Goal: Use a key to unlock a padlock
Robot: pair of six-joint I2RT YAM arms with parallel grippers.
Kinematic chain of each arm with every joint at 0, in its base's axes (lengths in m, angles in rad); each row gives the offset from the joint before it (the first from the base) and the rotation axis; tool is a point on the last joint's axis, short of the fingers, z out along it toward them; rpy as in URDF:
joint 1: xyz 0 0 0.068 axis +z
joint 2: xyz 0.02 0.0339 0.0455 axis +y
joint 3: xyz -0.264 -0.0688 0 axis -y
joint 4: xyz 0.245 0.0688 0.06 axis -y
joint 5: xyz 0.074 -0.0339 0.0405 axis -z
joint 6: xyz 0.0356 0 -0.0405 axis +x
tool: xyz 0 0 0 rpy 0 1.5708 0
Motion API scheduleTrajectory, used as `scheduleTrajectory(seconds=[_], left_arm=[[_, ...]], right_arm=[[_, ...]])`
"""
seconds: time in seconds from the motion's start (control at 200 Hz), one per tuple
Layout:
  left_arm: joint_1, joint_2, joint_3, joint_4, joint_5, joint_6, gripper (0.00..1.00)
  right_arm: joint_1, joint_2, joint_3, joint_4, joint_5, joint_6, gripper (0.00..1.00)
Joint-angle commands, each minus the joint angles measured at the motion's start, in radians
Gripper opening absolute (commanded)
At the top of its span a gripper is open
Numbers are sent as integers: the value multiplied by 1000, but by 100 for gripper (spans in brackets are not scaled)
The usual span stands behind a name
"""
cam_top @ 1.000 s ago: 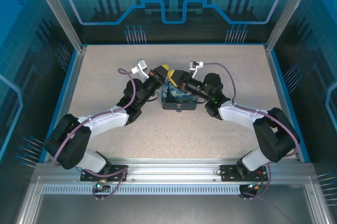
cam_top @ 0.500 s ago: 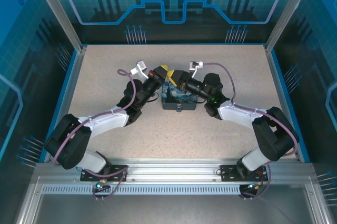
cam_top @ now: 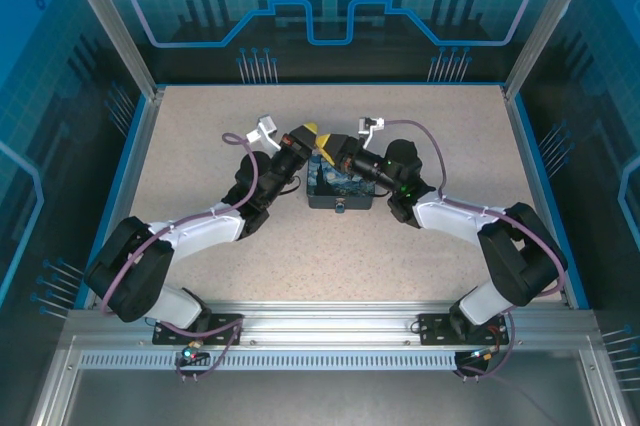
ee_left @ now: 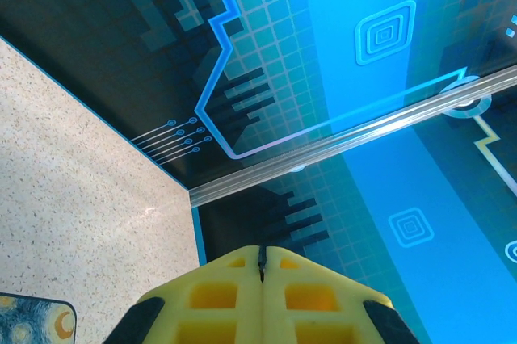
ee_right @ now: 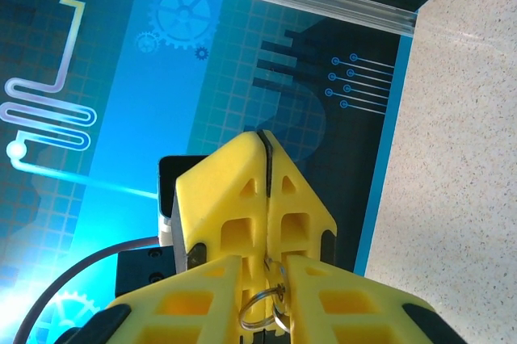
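Where the 2 bases are bolted at the near edge, the left arm (cam_top: 200, 231) and the right arm (cam_top: 460, 216) extend forward and inward across the speckled surface (cam_top: 200, 136). They converge on a painted box (cam_top: 345, 189) near its middle.

Box: lies flat between the 2 forearms, blue with yellow swirls.

Padlock (cam_top: 341, 206): a small glinting piece at the middle of the box's near side. It is too small for further detail.

Right gripper (ee_right: 264, 267): its wrist view shows the yellow fingers standing close together with a narrow gap. A key ring (ee_right: 260, 313) sits in that gap and the fingers are still closing, not yet clamped on it. A thin wire link (ee_right: 271, 270) runs from the ring toward the seam of the opposite fingers. The key itself is too small to pick out.

Left gripper (ee_left: 261, 253): the fingers are clenched fully together, leaving a thin dark seam. Whether anything is nipped in that seam cannot be told. In the right wrist view these fingers stand just beyond the ring, facing the right gripper. From above, both yellow tips meet at the box's far left corner.

Far side: a blue enclosure wall (cam_top: 320, 6) with a circuit pattern rises behind the surface.
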Motion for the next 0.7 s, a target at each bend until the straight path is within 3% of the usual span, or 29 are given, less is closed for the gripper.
scheduleTrajectory(seconds=[0.0, 0.12, 0.425, 0.67, 0.695], left_arm=[[-6, 0, -6, 28, -21, 4, 0], [-6, -4, -7, 27, -24, 7, 0], [-6, -12, -7, 26, -24, 10, 0], [-6, -25, -24, 40, -24, 12, 0], [-6, -29, -28, 43, -21, 15, 9]], right_arm=[[19, 15, 0, 43, 8, 3, 19], [22, 20, 2, 37, 7, -1, 18], [22, 31, -4, 36, 9, -3, 0], [5, 24, -8, 45, -1, -8, 0], [2, 21, -10, 44, -4, -9, 0]])
